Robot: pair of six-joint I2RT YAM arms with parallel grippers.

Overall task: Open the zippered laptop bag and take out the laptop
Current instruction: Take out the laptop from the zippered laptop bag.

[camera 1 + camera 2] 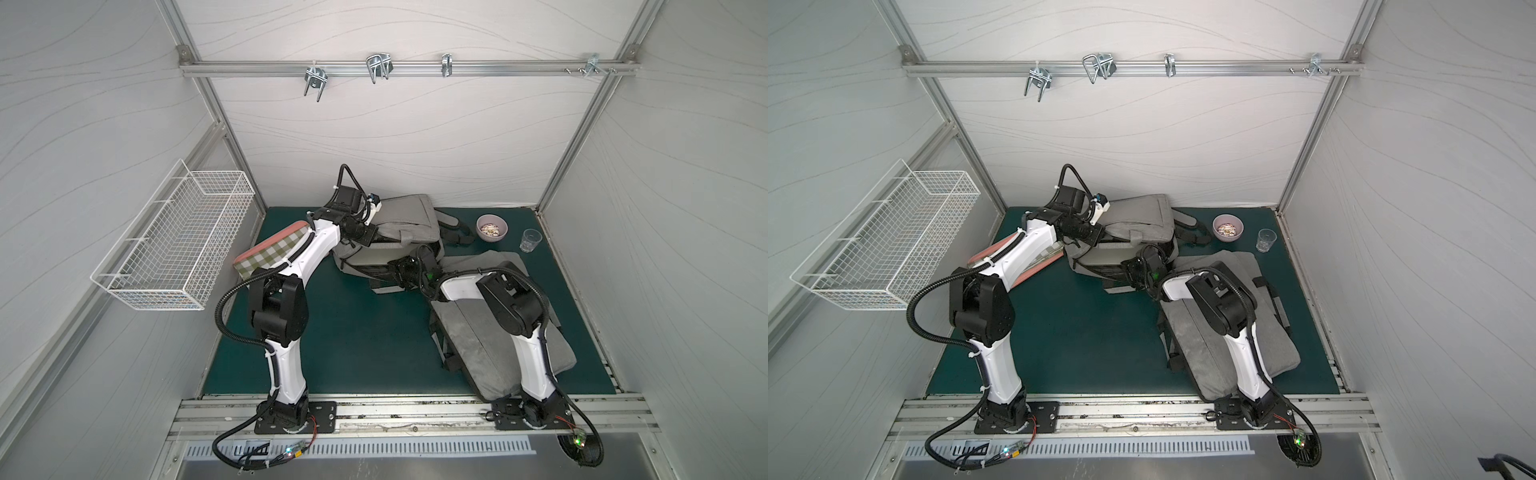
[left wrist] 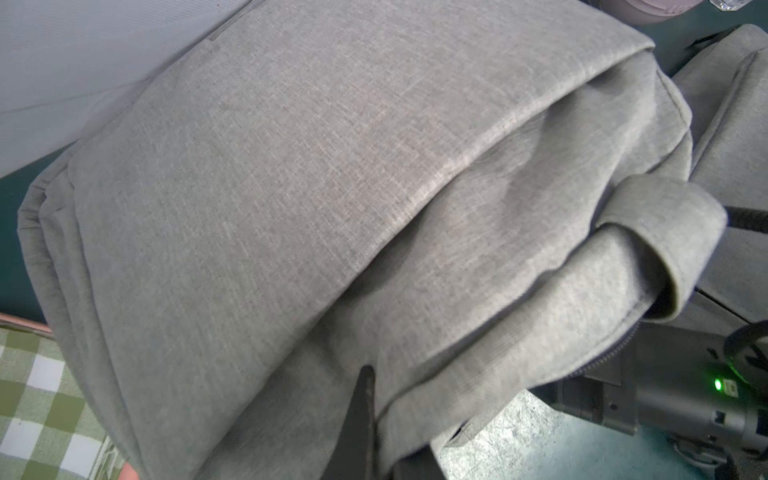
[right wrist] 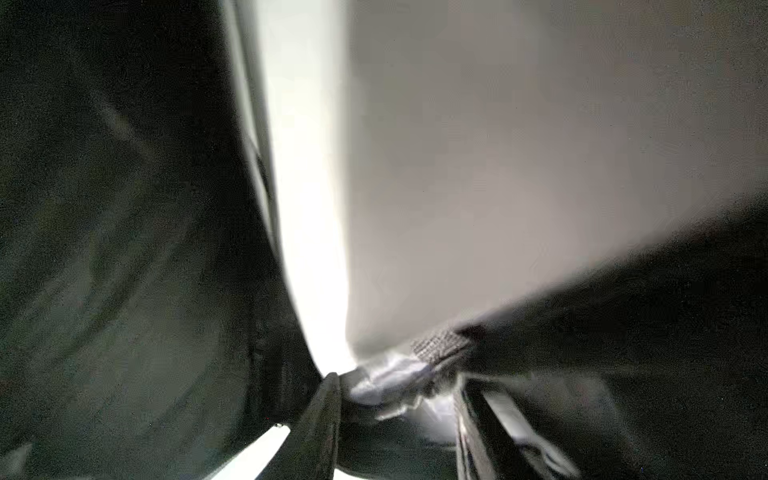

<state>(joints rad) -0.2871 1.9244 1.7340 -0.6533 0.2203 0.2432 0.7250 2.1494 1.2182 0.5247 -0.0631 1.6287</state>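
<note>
The grey laptop bag [image 1: 409,220] [image 1: 1138,214] lies at the back middle of the green mat, its mouth gaping toward the front. The pale laptop [image 1: 374,258] [image 1: 1109,254] shows inside the mouth. My left gripper [image 1: 369,236] [image 1: 1096,236] [image 2: 374,415] is shut on the bag's upper fabric edge [image 2: 478,332] and holds it up. My right gripper [image 1: 400,271] [image 1: 1130,270] [image 3: 399,399] reaches into the mouth. Its fingers [image 3: 328,415] stand apart, with a pale blurred corner between them below the laptop's broad face [image 3: 498,166]. Dark lining [image 3: 124,249] fills the rest of that view.
A second flat grey bag [image 1: 482,345] lies under my right arm. A pink bowl [image 1: 491,227] and a clear glass [image 1: 530,240] stand at the back right. A green-checked pad [image 1: 270,253] lies under my left arm. A white wire basket [image 1: 174,237] hangs on the left wall.
</note>
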